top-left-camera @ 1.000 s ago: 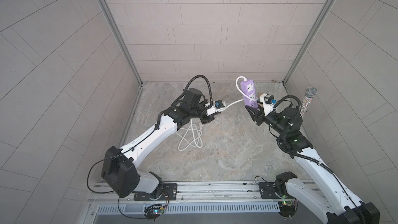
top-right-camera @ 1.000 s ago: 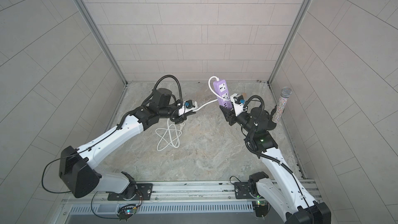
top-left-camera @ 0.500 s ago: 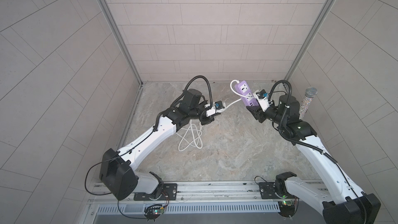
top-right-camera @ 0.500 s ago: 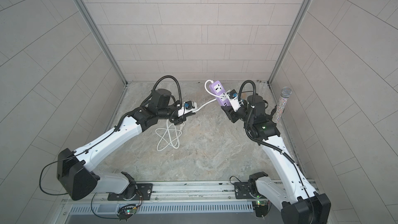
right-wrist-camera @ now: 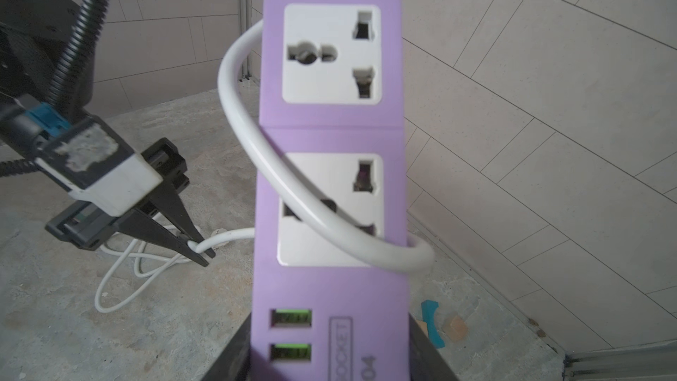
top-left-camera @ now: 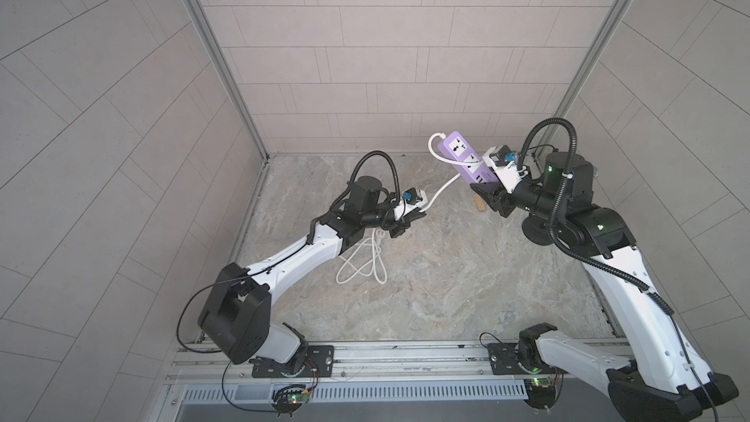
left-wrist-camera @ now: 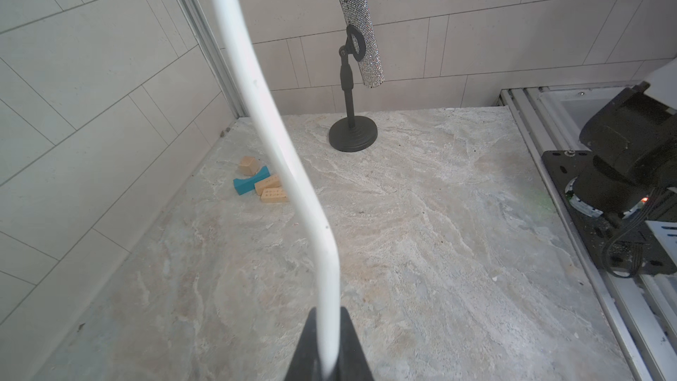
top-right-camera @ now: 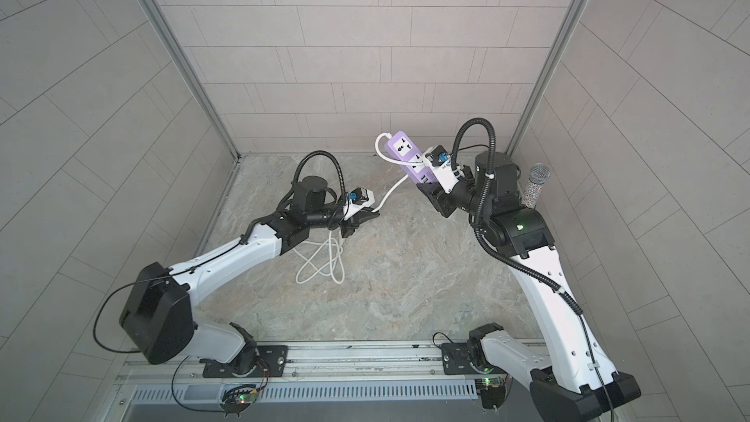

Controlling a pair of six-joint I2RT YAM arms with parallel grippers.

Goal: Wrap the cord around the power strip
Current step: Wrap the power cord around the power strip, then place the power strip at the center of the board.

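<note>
Top views: right gripper [top-left-camera: 485,181] clamps the power strip [top-left-camera: 462,154], raised near the back wall [top-left-camera: 406,54] and now leaned more sideways than a second ago; left gripper [top-left-camera: 418,215] has moved only slightly. Left wrist: jaws pinch the cord [left-wrist-camera: 322,251]. Right wrist: cord crosses the power strip's face.

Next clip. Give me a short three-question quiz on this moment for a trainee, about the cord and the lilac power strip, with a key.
1. True or false: the right gripper grips the power strip at its USB-port end.
2. What is the left gripper shut on? A the cord; B the power strip; C nothing.
3. In the right wrist view, how many passes of the cord cross the strip's socket face?
Key: 1 true; 2 A; 3 one, over the socket nearer the USB ports.
</note>
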